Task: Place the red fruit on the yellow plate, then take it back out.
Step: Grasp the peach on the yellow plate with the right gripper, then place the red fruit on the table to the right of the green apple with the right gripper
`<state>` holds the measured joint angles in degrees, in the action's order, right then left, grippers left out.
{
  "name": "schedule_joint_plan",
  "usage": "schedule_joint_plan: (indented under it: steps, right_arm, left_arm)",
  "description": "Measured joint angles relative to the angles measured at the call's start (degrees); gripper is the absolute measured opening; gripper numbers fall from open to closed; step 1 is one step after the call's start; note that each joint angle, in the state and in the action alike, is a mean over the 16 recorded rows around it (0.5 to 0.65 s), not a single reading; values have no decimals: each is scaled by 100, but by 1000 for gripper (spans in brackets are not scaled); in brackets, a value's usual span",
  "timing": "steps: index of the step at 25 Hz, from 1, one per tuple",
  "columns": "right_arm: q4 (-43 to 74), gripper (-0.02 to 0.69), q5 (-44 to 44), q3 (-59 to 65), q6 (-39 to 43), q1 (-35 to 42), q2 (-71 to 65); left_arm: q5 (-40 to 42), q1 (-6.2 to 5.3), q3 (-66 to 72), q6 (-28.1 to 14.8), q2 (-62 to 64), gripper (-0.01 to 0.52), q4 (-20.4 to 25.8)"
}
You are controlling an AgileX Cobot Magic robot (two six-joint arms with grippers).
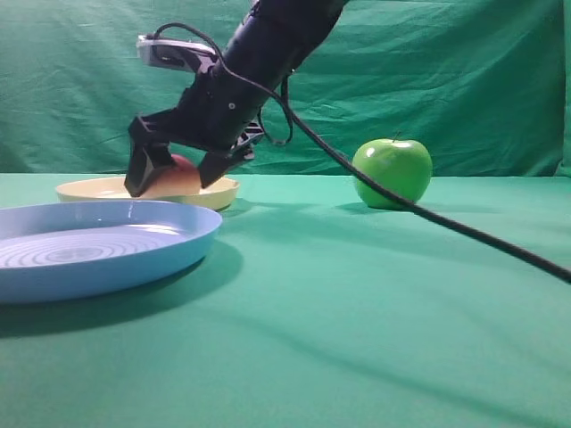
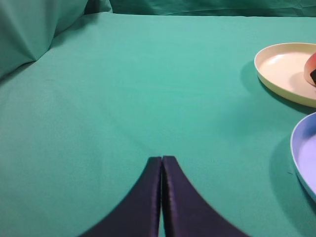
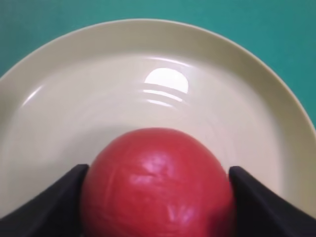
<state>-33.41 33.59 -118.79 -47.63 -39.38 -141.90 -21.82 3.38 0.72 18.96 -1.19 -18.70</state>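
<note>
Your right pincer [image 1: 172, 174] brackets the red fruit [image 3: 157, 185] on the yellow plate [image 3: 256, 123], left of centre; whether it pinches, you cannot tell. Lift off-centre and the fruit may roll out. The left pincer [image 2: 162, 160] is pressed together. Count: one red fruit, one green apple [image 1: 393, 172], two plates, yellow and blue [image 1: 98, 245].

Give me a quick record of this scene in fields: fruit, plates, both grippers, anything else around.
red fruit: sits on the yellow plate
right gripper: a finger at each side of the red fruit, contact unclear
left gripper: shut, holds nothing, over the green cloth
blue plate: in front of the yellow plate, nothing on it
green apple: upright on the cloth, apart from both plates
</note>
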Motion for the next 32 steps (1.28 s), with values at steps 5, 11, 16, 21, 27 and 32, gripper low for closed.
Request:
schedule_joint_plan:
  steps: [5, 11, 16, 21, 27, 32]
  right_arm:
    - [89, 294, 432, -199, 150, 48, 125]
    - [399, 213, 1198, -467, 595, 212, 685]
    - [871, 206, 1959, -606, 1269, 482, 1465]
    - [1464, 198, 2679, -609, 2063, 823, 2365]
    - [2033, 195, 3313, -194, 2833, 1271, 3468]
    - [2346, 195, 3382, 755, 3202, 1543, 4457]
  left_arm:
    - [0, 0, 0, 0, 0, 0, 0]
    - [0, 0, 0, 0, 0, 0, 0]
    - [0, 0, 0, 0, 0, 0, 0]
    - [0, 0, 0, 0, 0, 0, 0]
    - [0, 0, 0, 0, 0, 0, 0]
    - [0, 0, 0, 0, 0, 0, 0]
